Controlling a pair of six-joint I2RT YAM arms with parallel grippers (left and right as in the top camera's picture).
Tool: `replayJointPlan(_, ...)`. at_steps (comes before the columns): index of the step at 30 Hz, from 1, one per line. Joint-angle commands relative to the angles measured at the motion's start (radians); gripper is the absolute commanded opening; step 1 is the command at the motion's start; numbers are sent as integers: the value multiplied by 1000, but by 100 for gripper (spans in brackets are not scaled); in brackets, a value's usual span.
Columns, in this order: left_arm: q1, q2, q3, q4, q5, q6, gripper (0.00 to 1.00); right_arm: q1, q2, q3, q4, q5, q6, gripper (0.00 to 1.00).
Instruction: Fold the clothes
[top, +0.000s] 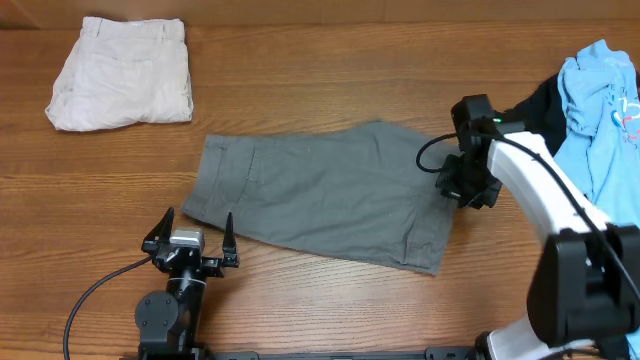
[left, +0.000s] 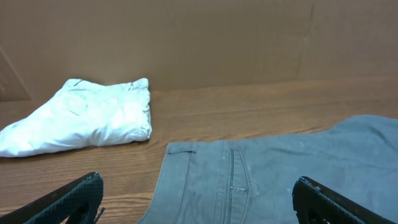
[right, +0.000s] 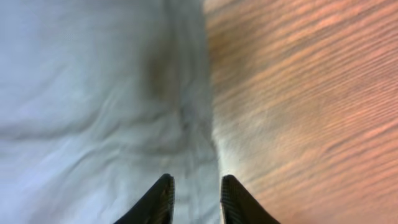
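**One pair folded, grey shorts partly folded**

The cream shorts (top: 120, 72) lie folded at the far left. The grey shorts (top: 320, 190) lie folded in half lengthwise mid-table. The blue tee (top: 605, 110) and black tee (top: 535, 100) wait heaped at the far right.

The left gripper (top: 190, 235) is wide open and empty, just near of the grey shorts' left end. The right gripper (right: 194, 199) is at their right edge, fingers narrowly apart. Whether it pinches cloth, I cannot tell.
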Motion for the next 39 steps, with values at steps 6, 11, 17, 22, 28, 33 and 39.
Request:
replayJointPlan(6,-4,-11,-4,0,-6,9,100,94,-86,19,-77,-257,-69,38)
replayJointPlan(11,-4,-11,-4,0,-6,9,100,178,-86,-51,-62,-252,-34,22)
replayJointPlan(17,-4,-11,-4,0,-6,9,100,195,-86,-214,72,-254,71,7)
replayJointPlan(22,-4,-11,-4,0,-6,9,100,190,-86,-347,186,-254,95,7)
replayJointPlan(28,-4,-11,-4,0,-6,9,100,143,-86,-408,163,-206,209,4)
replayJointPlan(33,-4,-11,-4,0,-6,9,100,119,-86,-409,82,-64,328,4)
replayJointPlan(39,-4,-11,-4,0,-6,9,100,119,-89,-393,63,-38,351,4)
